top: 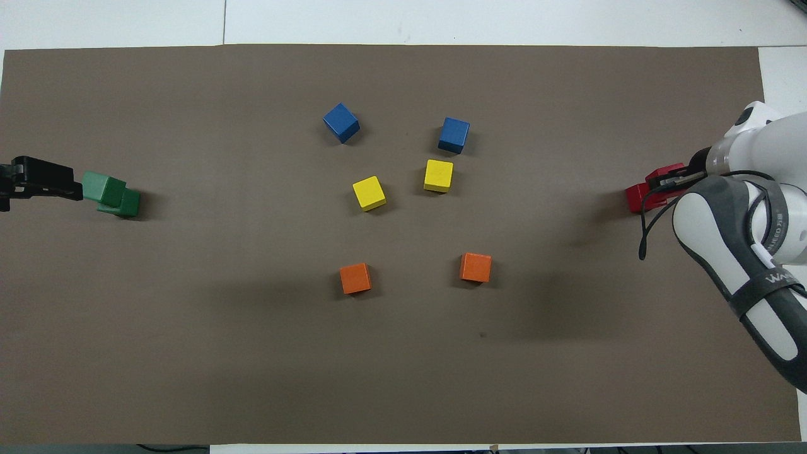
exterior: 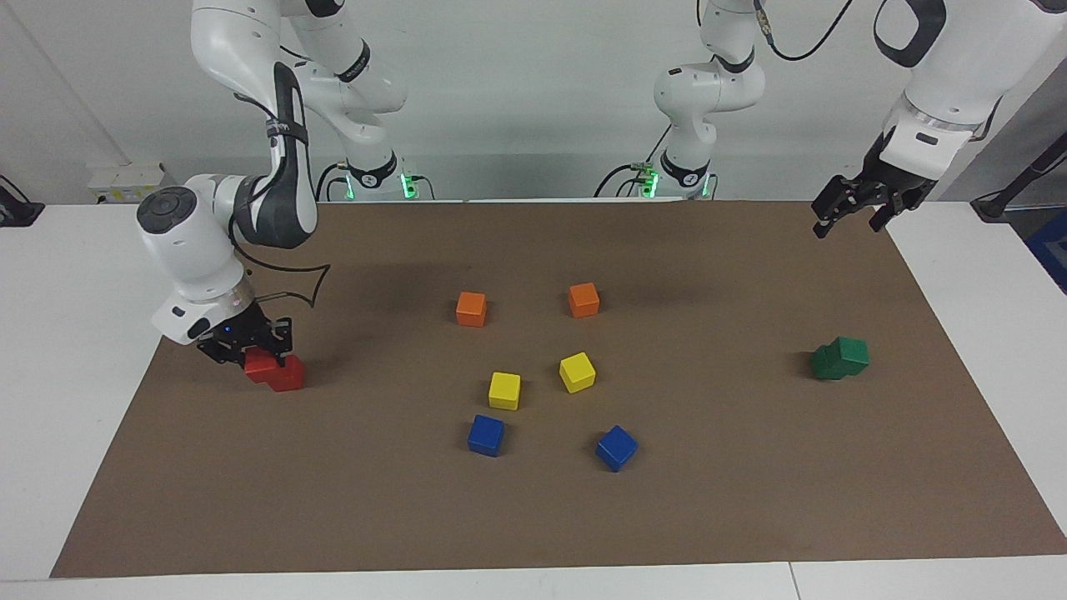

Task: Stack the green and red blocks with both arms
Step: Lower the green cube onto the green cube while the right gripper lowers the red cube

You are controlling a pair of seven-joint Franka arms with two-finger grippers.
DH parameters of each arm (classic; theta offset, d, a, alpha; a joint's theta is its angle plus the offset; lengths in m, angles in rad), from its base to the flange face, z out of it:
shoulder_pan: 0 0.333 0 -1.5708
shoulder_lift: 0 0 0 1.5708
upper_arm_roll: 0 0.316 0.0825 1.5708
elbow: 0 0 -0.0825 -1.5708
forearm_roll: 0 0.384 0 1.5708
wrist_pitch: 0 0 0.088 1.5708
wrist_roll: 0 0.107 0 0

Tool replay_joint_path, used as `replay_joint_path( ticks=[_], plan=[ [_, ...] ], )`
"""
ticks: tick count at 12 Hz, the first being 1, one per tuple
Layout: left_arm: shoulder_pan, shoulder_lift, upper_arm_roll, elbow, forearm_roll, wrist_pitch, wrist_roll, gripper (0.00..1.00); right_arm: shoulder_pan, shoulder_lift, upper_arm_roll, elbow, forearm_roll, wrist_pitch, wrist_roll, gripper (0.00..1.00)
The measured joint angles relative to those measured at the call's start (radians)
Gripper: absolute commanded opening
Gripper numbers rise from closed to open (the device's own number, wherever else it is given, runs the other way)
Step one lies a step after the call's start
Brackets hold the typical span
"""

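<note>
Two red blocks are at the right arm's end of the mat. My right gripper [exterior: 254, 354] is shut on one red block [exterior: 260, 365] and holds it partly over the second red block [exterior: 289, 377], overlapping its top edge. In the overhead view the right gripper [top: 668, 183] covers most of the held block [top: 662, 171]; the lower block [top: 635, 198] shows beside it. Two green blocks are at the left arm's end: one green block [exterior: 852, 352] rests offset on the other [exterior: 825, 362]. My left gripper [exterior: 848, 223] is open and empty, raised above the mat's edge.
Two orange cubes [exterior: 471, 308] [exterior: 583, 300], two yellow cubes [exterior: 504, 390] [exterior: 577, 372] and two blue cubes [exterior: 486, 435] [exterior: 616, 447] sit in the middle of the brown mat [exterior: 533, 517]. White table borders the mat.
</note>
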Motion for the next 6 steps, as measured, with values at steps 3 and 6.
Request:
replay_joint_path(
  ticks=[3,6],
  plan=[
    [0.0,-0.037,0.001,-0.057,0.0,0.021,0.0,1.0,-0.004,-0.002,0.0,-0.003,0.0,0.017,0.0,0.16],
    [-0.009,-0.041,0.001,-0.073,0.0,0.075,0.0,1.0,-0.007,-0.002,0.0,-0.007,0.008,0.056,0.0,0.16]
  ],
)
